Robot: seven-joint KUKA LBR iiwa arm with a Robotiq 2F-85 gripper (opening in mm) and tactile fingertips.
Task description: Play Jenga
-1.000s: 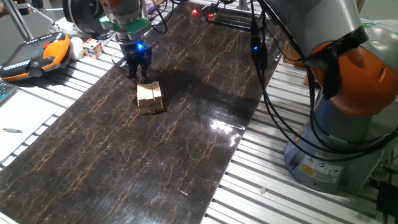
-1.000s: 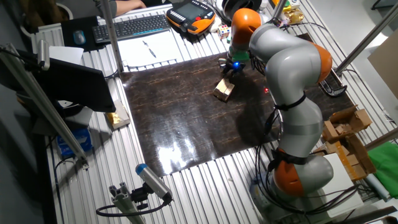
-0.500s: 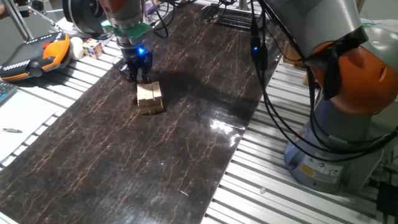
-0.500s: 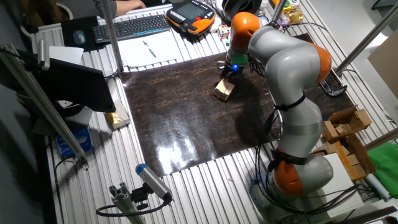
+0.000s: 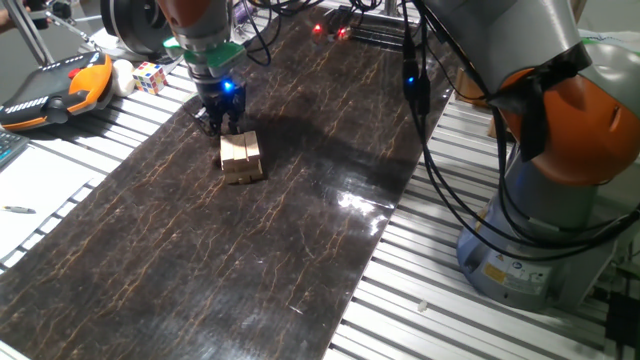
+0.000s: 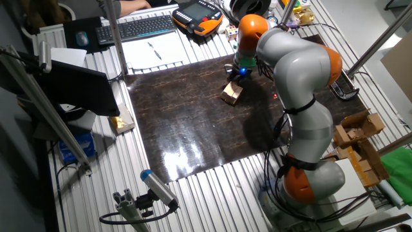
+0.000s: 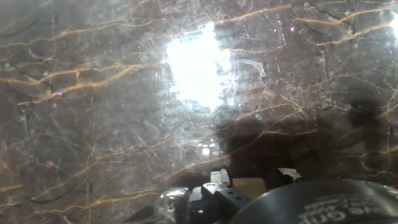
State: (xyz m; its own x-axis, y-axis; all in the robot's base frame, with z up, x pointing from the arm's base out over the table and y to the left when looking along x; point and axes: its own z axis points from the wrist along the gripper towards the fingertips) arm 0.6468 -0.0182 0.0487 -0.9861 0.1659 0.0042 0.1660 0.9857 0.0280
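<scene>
In one fixed view the gripper hangs low over the dark marbled mat near the desk's far left corner, just behind the block stack, which sits on the mat close to its left edge. The fingertips point down at mat level, probably so they can push or pinch a low block from the back; they are partly open. A puzzle cube and an orange pendant lie off the mat at the desk's edge. In the other fixed view the arm bends across the mat's far edge, gripper just beside the block stack. The hand view shows mostly glare on the mat; a pale sliver by the fingers may be a block.
</scene>
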